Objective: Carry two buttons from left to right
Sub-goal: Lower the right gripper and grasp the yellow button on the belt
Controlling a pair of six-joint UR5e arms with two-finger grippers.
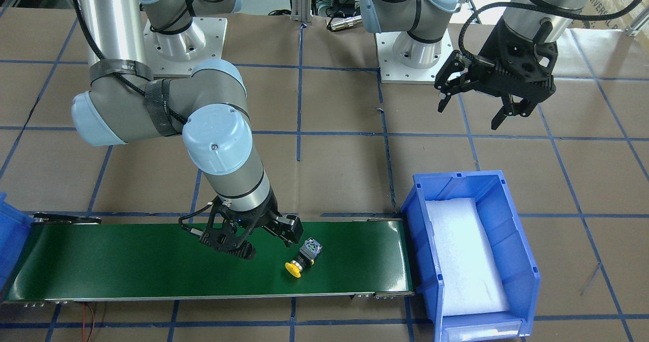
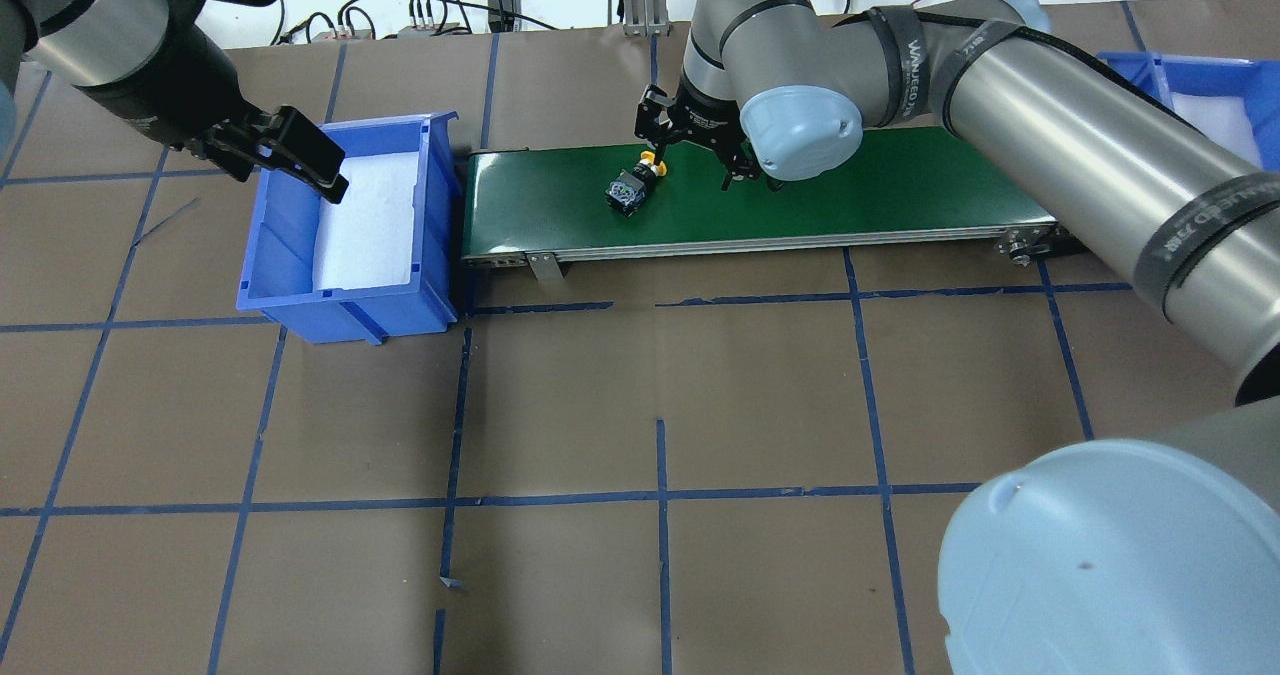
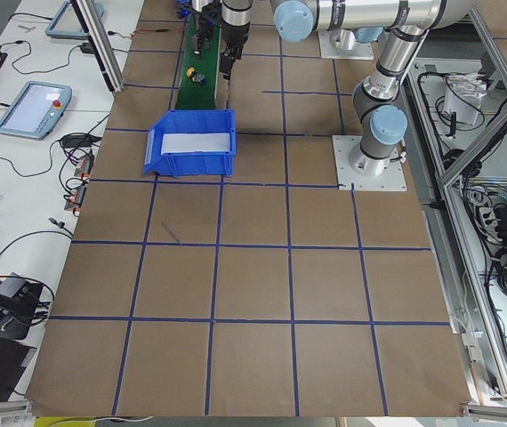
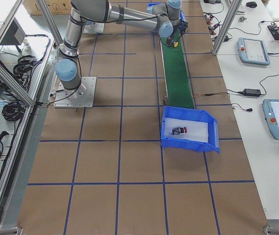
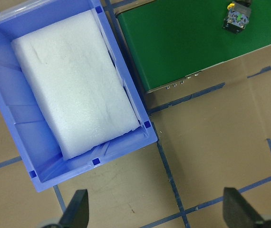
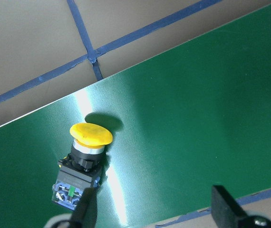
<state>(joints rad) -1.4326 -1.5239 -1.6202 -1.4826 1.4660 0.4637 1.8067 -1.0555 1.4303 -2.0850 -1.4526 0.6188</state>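
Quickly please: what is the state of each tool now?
Left tool: open, holding nothing.
Right tool: open over the belt, yellow button not gripped.

You have bright, even overhead light in every view, with soft, short shadows on the brown table paper (image 2: 600,405). In the right wrist view a white streak of glare crosses the green conveyor belt (image 6: 183,109) beside the yellow-capped button (image 6: 90,135), whose cap throws a small dark shadow to its upper right. The white foam pad (image 5: 69,80) looks nearly washed out. The left gripper's fingers (image 5: 76,211), at the bottom edge of their frame, are out of focus.
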